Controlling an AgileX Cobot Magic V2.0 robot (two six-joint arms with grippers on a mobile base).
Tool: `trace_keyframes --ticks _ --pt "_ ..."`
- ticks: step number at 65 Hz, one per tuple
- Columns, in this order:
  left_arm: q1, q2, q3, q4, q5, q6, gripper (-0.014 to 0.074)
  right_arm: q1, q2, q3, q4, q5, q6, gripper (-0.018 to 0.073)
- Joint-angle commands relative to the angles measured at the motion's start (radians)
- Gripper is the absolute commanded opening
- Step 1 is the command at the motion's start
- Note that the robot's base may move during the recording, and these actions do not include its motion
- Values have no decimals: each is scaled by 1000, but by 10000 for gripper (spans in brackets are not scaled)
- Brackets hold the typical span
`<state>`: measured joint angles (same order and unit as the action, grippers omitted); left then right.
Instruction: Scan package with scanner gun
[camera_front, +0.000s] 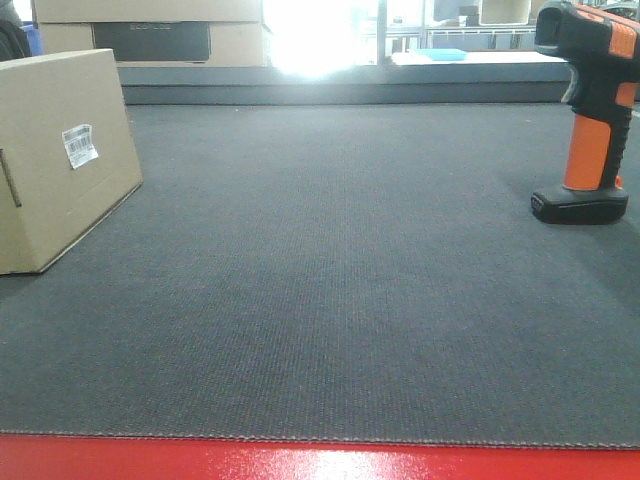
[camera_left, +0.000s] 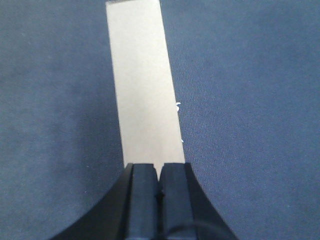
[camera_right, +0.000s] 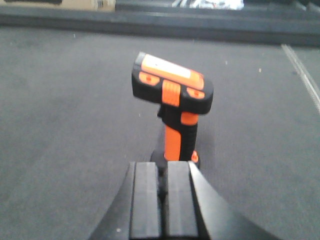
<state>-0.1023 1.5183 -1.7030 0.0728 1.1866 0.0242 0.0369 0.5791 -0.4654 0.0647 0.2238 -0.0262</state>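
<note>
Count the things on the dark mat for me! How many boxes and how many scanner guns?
Boxes on the mat: 1, the package with a white label.
Scanner guns: 1, the scanner gun, standing upright on its foot.
Total: 2

We take the package (camera_front: 60, 160) as landmark: it sits on the table (camera_front: 330, 300) at far left. The scanner gun (camera_front: 588, 110) stands upright on its foot well apart to the package's right, approx. level w/ it. Behind the package, past the table's back edge, a larger box (camera_front: 150, 35) sits.
</note>
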Motion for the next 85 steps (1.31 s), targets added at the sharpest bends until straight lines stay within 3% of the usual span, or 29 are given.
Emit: trace_keyframes --ticks 1,13,29,40,61,85 --pt "-3 -78 62 -2 -59 -9 -111 -4 -20 3 10 1 -1 -158" --pt "-3 -276 308 -2 -272 -9 -111 -6 -93 26 15 19 -1 -158" --pt "-3 -606 756 -2 -711 -9 -111 -7 -224 108 8 82 37 -158" --pt "-3 -827 1013 -9 -878 -9 -111 -7 -311 110 -38 157 37 -158" --pt "-1 -1205 1324 -19 -1061 -9 -111 -7 -444 110 -40 146 37 -158" --pt "-1 -1312 1366 -19 -1056 -9 -111 -7 -444 110 -40 144 37 -158"
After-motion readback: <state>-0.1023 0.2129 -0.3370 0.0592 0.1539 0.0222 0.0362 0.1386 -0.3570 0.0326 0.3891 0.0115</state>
